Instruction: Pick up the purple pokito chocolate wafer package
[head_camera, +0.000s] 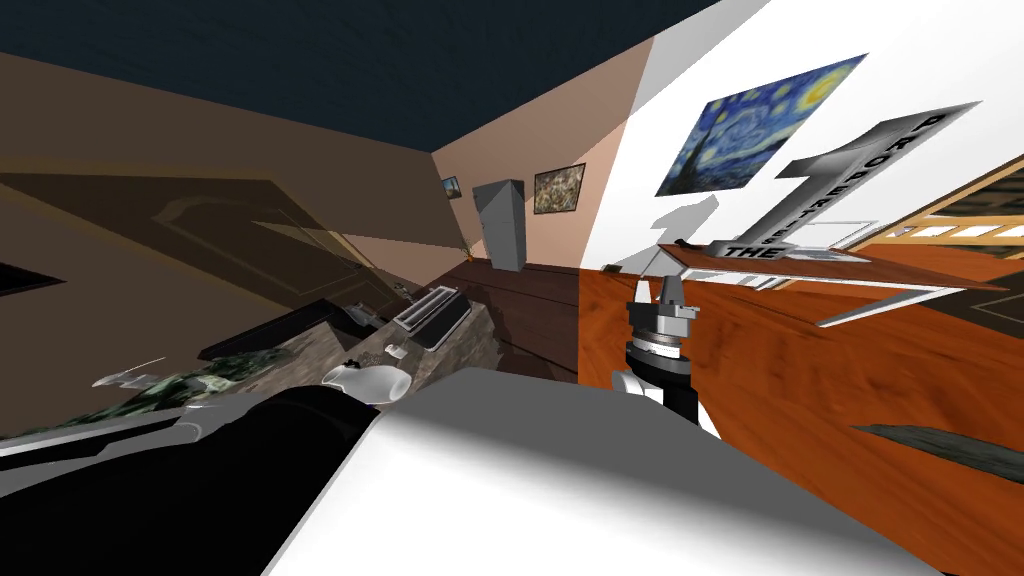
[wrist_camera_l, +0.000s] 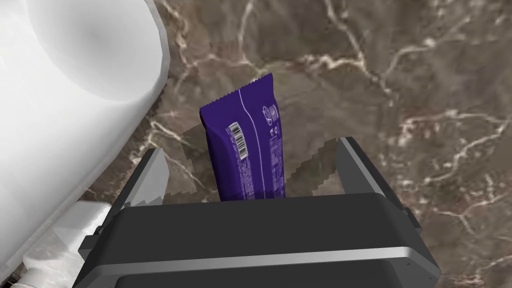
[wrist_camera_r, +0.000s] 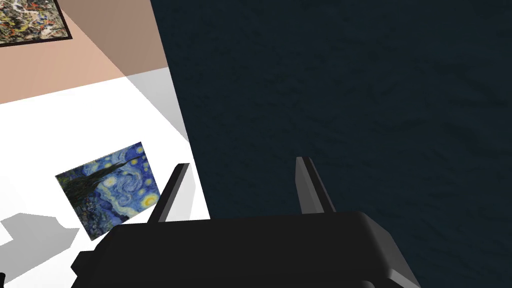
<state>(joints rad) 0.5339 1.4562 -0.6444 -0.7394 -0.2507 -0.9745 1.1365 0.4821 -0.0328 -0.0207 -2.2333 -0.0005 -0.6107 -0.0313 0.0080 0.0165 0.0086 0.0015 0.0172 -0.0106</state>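
The purple wafer package (wrist_camera_l: 245, 140) lies flat on a brown marbled countertop (wrist_camera_l: 400, 75), its barcode side up and its crimped end pointing away from my hand. My left gripper (wrist_camera_l: 250, 146) is open, low over the counter. One finger stands on each side of the package, with a gap on both sides and neither touching it. The gripper's dark body hides the package's near end. My right gripper (wrist_camera_r: 240, 167) is open and holds nothing. In the head view my right gripper (head_camera: 668, 290) is raised and points up, over the reddish wooden floor.
A large white rounded shape (wrist_camera_l: 75, 100) stands close beside one left finger (wrist_camera_l: 150, 175). In the head view, the marbled counter (head_camera: 310, 345) runs along the left and carries a dark flat appliance (head_camera: 432, 315). A grey tall cabinet (head_camera: 500, 225) stands at the far wall.
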